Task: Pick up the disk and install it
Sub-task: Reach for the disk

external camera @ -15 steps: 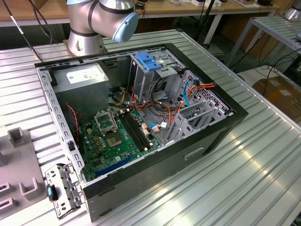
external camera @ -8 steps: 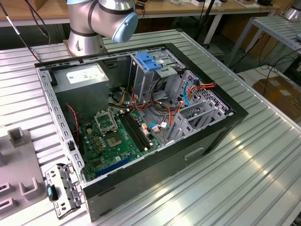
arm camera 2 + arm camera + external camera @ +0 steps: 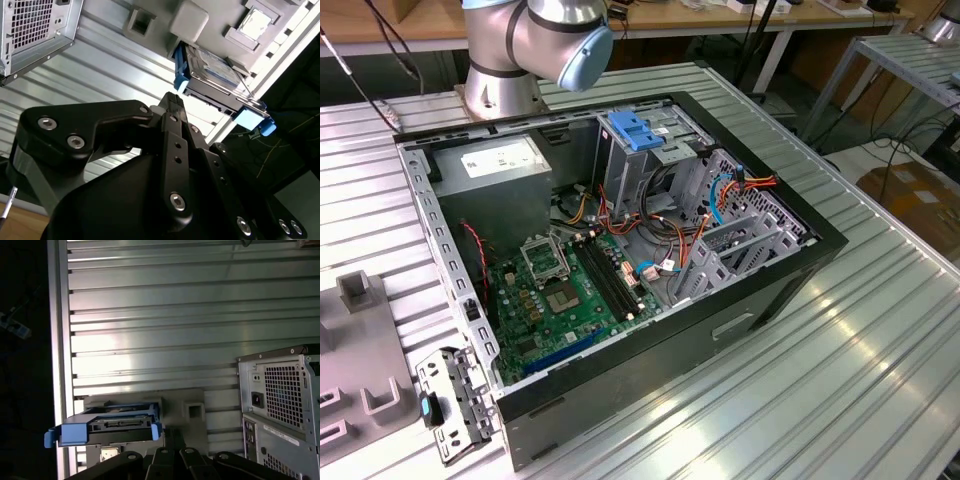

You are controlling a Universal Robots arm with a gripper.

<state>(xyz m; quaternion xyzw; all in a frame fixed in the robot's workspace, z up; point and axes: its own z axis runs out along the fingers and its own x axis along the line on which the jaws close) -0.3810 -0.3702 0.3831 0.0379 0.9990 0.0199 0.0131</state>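
One disk [image 3: 120, 425], one open computer case [image 3: 720, 320], one grey holder [image 3: 360, 360], one arm [image 3: 535, 40].

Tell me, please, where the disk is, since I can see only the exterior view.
Observer: In both wrist views the disk rests on a grey holder by the edge of the ribbed table.
Operator: Thank you; is the gripper near it?
Observer: No, in the second wrist view the gripper is well above the disk's blue rail; they do not touch.
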